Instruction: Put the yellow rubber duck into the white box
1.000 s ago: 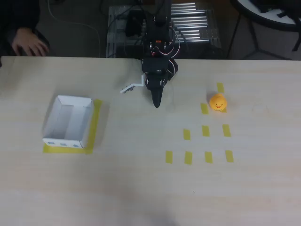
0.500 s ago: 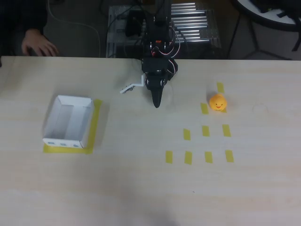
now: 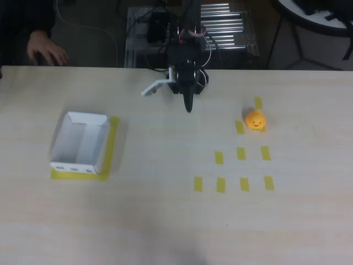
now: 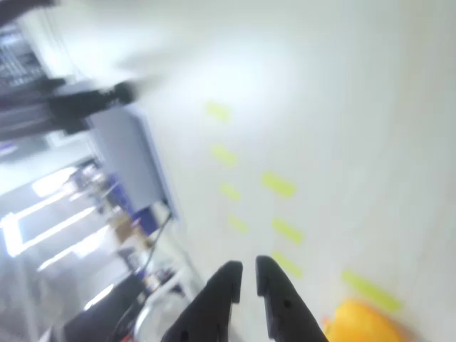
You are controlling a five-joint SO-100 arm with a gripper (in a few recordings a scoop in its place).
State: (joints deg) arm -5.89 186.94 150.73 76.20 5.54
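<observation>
Now, wide open table [image 3: 165, 221] from overhead; the near third is bare wood grain, and a broad clear stretch runs between the box [image 3: 80, 142] on the left and the tape marks [image 3: 241, 153] on the right; the far edge sits just behind the arm; a person's hand [image 3: 47, 51] rests beyond that edge, top left. Duck [image 3: 255, 120]: small, round, orange-yellow, tiny dark face marks, sitting among the upper tape marks, nowhere near an edge; box is white, shallow, thin-walled, on a yellow tape patch, well apart from the duck. Gripper [image 3: 188, 105] hangs near the far edge, tip pointing down the picture; duck lies to its right and slightly lower, apart from it, not touching; in the wrist view the blurred duck [image 4: 363, 324] shows at bottom right, just beside the dark gripper [image 4: 246, 274]; fingers [image 4: 221, 299] close together, a thin gap between them, nothing gripped.
</observation>
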